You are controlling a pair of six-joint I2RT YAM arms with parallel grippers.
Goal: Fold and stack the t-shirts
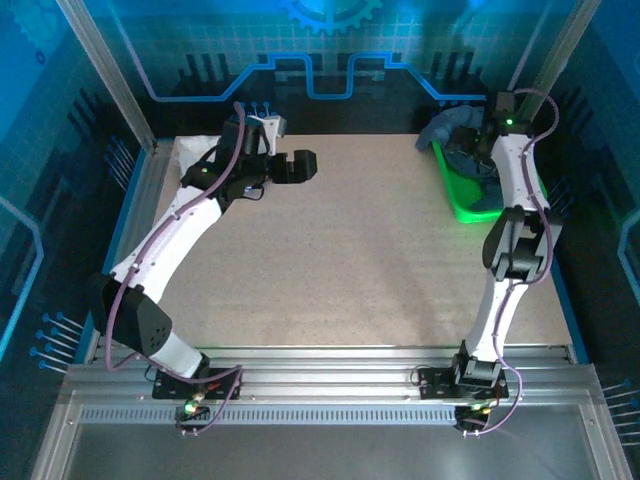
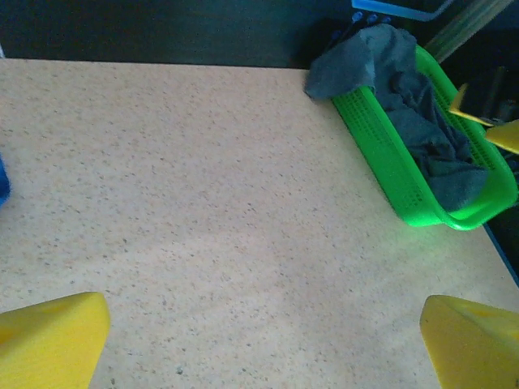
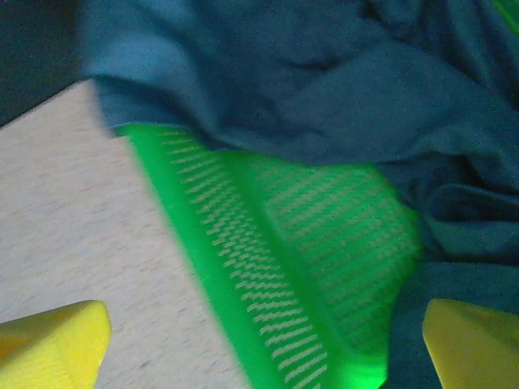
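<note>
We see the dark blue t-shirt (image 1: pixel 452 128) bunched up in the green basket (image 1: pixel 468 208). The basket sits at the far right corner of the table (image 1: pixel 350 270). One part of the shirt hangs out over the basket's far left corner (the left wrist camera shows this best). The rest lies crumpled inside, all along the basket.

The right gripper (image 1: pixel 480 152) hangs over the basket and points down at the shirt. Its two yellow fingers (image 3: pixel 53 344) are spread wide apart, and nothing is between them. In its own camera we see the basket's mesh wall and the blue cloth close below, a bit blurry. The fingers do not touch the cloth.

The left gripper (image 1: pixel 300 165) is left of the middle of the table, well apart from the basket. It points across the table toward the basket. Its fingers are spread wide too, and it holds nothing. We see plain speckled table under it.
</note>
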